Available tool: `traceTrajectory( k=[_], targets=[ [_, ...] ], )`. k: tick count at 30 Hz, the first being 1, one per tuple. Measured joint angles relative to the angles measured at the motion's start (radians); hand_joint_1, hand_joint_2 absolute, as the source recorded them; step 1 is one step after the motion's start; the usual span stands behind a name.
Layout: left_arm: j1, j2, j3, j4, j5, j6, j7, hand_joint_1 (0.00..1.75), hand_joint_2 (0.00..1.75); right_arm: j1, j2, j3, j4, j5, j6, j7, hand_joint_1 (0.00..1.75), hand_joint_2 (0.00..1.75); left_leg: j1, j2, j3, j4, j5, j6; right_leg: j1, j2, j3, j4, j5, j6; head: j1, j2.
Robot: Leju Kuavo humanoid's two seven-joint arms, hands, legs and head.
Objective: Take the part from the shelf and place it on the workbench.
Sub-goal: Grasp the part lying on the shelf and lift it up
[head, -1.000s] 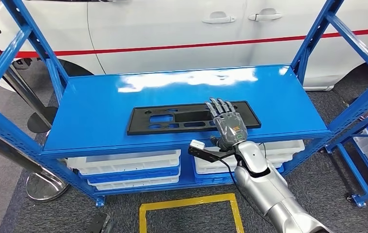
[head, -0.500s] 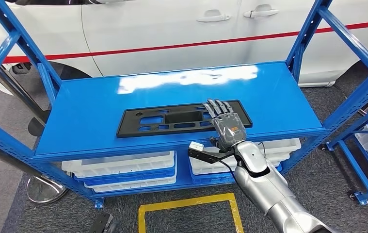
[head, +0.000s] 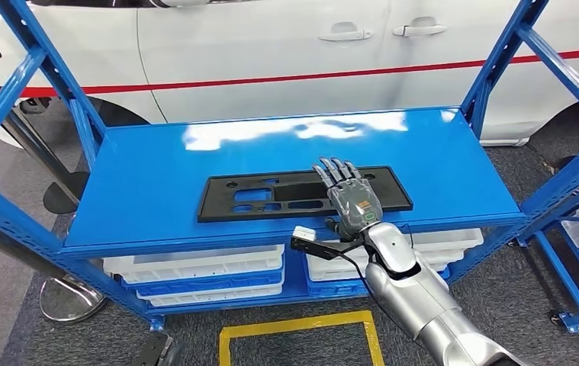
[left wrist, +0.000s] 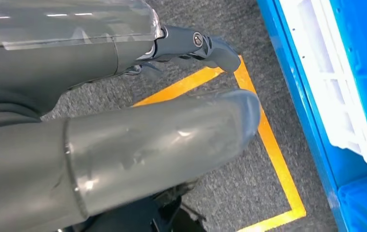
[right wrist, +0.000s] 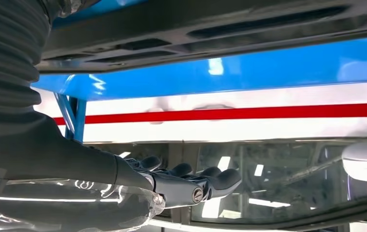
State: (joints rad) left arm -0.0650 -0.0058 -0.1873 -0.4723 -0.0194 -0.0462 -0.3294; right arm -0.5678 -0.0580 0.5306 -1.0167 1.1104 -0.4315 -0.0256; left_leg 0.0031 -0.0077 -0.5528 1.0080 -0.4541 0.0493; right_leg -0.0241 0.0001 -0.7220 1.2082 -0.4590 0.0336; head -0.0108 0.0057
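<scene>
Blue shelf top (head: 156,164) bare beyond right hand (head: 349,197); fingers spread flat, empty, over black part (head: 271,198) near front edge; left hand (left wrist: 191,46) empty, loosely extended over floor

right hand (head: 349,197) over black part (head: 286,195), blue shelf (head: 156,175)

A flat black part (head: 286,194) with cut-out slots is seen on the blue shelf (head: 156,175). It is laid lengthwise near the front edge.
</scene>
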Motion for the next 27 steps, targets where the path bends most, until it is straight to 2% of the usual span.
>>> traceTrajectory(
  k=[1, 2, 3, 5, 8, 9, 11, 12, 13, 14, 16, 17, 18, 19, 20, 22, 23, 24, 26, 27],
  targets=[
    [0.0, 0.0, 0.0, 0.0, 0.0, 0.0, 0.0, 0.0, 0.0, -0.001, -0.001, 0.001, 0.0, 0.001, 0.0, 0.0, 0.0, 1.75, 0.002, 0.0, 0.002, 0.005, -0.007, -0.006, 0.0, 0.0, 0.024, -0.061, 0.031, 0.0, 0.0, 0.0],
    [-0.002, 0.0, 0.0, 0.0, 0.001, 0.0, 0.0, 0.0, 0.0, -0.002, -0.002, 0.002, 0.001, 0.002, 0.0, 0.0, 0.0, 1.75, 0.003, 0.0, 0.002, 0.011, -0.015, -0.012, 0.002, 0.0, 0.043, -0.114, 0.047, -0.003, 0.001, 0.0],
    [-0.004, 0.0, 0.0, 0.0, 0.002, 0.0, 0.001, 0.0, 0.0, -0.002, -0.002, 0.003, 0.001, 0.003, 0.001, 0.0, 0.0, 1.75, 0.003, 0.0, -0.001, 0.016, -0.021, -0.019, 0.004, 0.001, 0.052, -0.145, 0.055, -0.011, 0.001, 0.0],
    [-0.007, 0.0, 0.001, 0.0, 0.003, 0.0, 0.001, 0.0, 0.0, 0.0, -0.004, 0.006, 0.003, 0.004, 0.001, 0.0, 0.0, 1.75, 0.002, 0.001, -0.004, 0.023, -0.027, -0.031, 0.009, 0.003, 0.053, -0.157, 0.046, -0.028, 0.001, 0.0],
    [-0.009, -0.001, 0.001, 0.0, 0.002, 0.0, 0.0, 0.0, 0.0, -0.001, -0.007, 0.008, 0.003, 0.005, 0.0, 0.0, 0.0, 1.75, 0.004, 0.002, -0.014, 0.059, -0.045, -0.043, 0.006, 0.003, 0.069, -0.161, 0.046, -0.045, 0.001, 0.0],
    [-0.01, -0.001, 0.0, 0.0, 0.002, 0.0, 0.0, 0.0, 0.0, -0.003, -0.006, 0.008, 0.003, 0.005, 0.0, 0.0, 0.0, 1.75, 0.006, 0.002, -0.037, 0.106, -0.065, -0.047, 0.005, 0.002, 0.074, -0.163, 0.044, -0.049, 0.001, 0.0],
    [-0.011, -0.001, 0.0, 0.0, 0.002, -0.001, 0.0, 0.0, 0.0, -0.003, -0.006, 0.009, 0.003, 0.005, 0.001, 0.0, 0.0, 1.75, 0.007, 0.002, -0.109, 0.232, -0.115, -0.051, 0.007, 0.002, 0.079, -0.164, 0.04, -0.055, 0.001, 0.0],
    [-0.01, -0.001, 0.0, 0.0, 0.002, -0.001, 0.0, 0.0, 0.0, -0.003, -0.006, 0.01, 0.003, 0.005, 0.001, 0.0, 0.0, 1.75, 0.007, 0.002, -0.143, 0.282, -0.131, -0.052, 0.009, 0.002, 0.081, -0.163, 0.038, -0.056, 0.001, 0.0],
    [-0.009, -0.001, 0.0, 0.0, 0.002, -0.001, 0.001, 0.0, 0.0, -0.002, -0.006, 0.01, 0.003, 0.005, 0.001, 0.0, 0.0, 1.75, 0.007, 0.002, -0.161, 0.297, -0.127, -0.051, 0.01, 0.003, 0.083, -0.163, 0.036, -0.057, 0.001, 0.0],
    [-0.008, -0.001, 0.001, 0.0, 0.002, 0.0, 0.001, 0.0, 0.0, -0.001, -0.006, 0.01, 0.003, 0.005, 0.001, 0.0, 0.0, 1.75, 0.007, 0.002, -0.16, 0.276, -0.104, -0.048, 0.011, 0.004, 0.086, -0.163, 0.034, -0.057, 0.001, 0.0],
    [-0.009, -0.001, 0.001, 0.0, 0.002, 0.001, 0.001, 0.0, 0.0, -0.002, -0.006, 0.011, 0.003, 0.006, 0.001, 0.0, 0.0, 1.75, 0.005, 0.003, -0.114, 0.15, -0.024, -0.036, 0.013, 0.004, 0.094, -0.164, 0.03, -0.056, 0.001, 0.0],
    [-0.011, -0.001, 0.001, 0.0, 0.002, 0.002, 0.001, 0.0, 0.0, -0.002, -0.006, 0.011, 0.003, 0.006, 0.001, 0.0, 0.0, 1.75, 0.001, 0.003, -0.091, 0.089, -0.001, -0.031, 0.014, 0.004, 0.096, -0.163, 0.029, -0.053, 0.001, 0.0],
    [-0.012, -0.001, 0.001, 0.0, 0.002, 0.003, 0.001, 0.0, 0.0, -0.002, -0.006, 0.011, 0.003, 0.007, 0.001, 0.0, 0.0, 1.75, -0.003, 0.003, -0.074, 0.046, 0.009, -0.026, 0.014, 0.005, 0.096, -0.163, 0.028, -0.049, 0.001, 0.0],
    [-0.012, -0.001, 0.001, 0.0, 0.002, 0.004, 0.001, 0.0, 0.0, -0.002, -0.006, 0.011, 0.003, 0.007, 0.001, 0.0, 0.0, 1.75, -0.006, 0.003, -0.067, 0.026, 0.012, -0.022, 0.014, 0.005, 0.095, -0.163, 0.027, -0.044, 0.001, 0.0],
    [-0.012, -0.001, 0.001, 0.0, 0.002, 0.004, 0.001, 0.0, 0.0, -0.002, -0.006, 0.012, 0.003, 0.007, 0.001, 0.0, 0.0, 1.75, -0.01, 0.003, -0.066, 0.024, 0.008, -0.019, 0.013, 0.005, 0.095, -0.164, 0.027, -0.038, 0.001, 0.0],
    [-0.011, -0.001, 0.001, 0.0, 0.002, 0.005, 0.002, 0.0, 0.0, -0.002, -0.006, 0.014, 0.003, 0.008, 0.001, 0.0, 0.0, 1.75, -0.006, 0.002, -0.057, 0.012, 0.029, -0.01, 0.012, 0.005, 0.096, -0.16, 0.022, -0.026, 0.001, 0.0],
    [-0.012, -0.001, 0.001, 0.0, 0.002, 0.005, 0.001, 0.0, 0.0, -0.003, -0.007, 0.014, 0.003, 0.008, 0.001, 0.0, 0.0, 1.75, -0.004, 0.003, -0.053, 0.006, 0.036, -0.005, 0.012, 0.005, 0.09, -0.143, 0.01, -0.022, 0.001, 0.0],
    [-0.014, -0.001, 0.001, 0.0, 0.002, 0.006, 0.001, 0.0, 0.0, -0.004, -0.007, 0.015, 0.003, 0.009, 0.002, 0.0, 0.0, 1.75, -0.002, 0.004, -0.049, -0.001, 0.041, -0.001, 0.012, 0.005, 0.074, -0.107, -0.013, -0.019, 0.001, 0.0],
    [-0.016, -0.001, 0.001, 0.0, 0.002, 0.008, 0.001, 0.0, 0.0, -0.003, -0.007, 0.016, 0.005, 0.01, 0.002, 0.0, 0.0, 1.75, -0.004, 0.005, -0.049, -0.003, 0.042, 0.003, 0.011, 0.004, 0.017, 0.01, -0.075, -0.014, 0.001, 0.0],
    [-0.016, -0.001, 0.002, 0.0, 0.002, 0.008, 0.001, 0.0, 0.0, -0.002, -0.007, 0.016, 0.007, 0.011, 0.002, 0.0, 0.0, 1.75, -0.006, 0.005, -0.049, -0.002, 0.041, 0.005, 0.011, 0.004, -0.011, 0.064, -0.095, -0.013, 0.001, 0.0]
  ],
)
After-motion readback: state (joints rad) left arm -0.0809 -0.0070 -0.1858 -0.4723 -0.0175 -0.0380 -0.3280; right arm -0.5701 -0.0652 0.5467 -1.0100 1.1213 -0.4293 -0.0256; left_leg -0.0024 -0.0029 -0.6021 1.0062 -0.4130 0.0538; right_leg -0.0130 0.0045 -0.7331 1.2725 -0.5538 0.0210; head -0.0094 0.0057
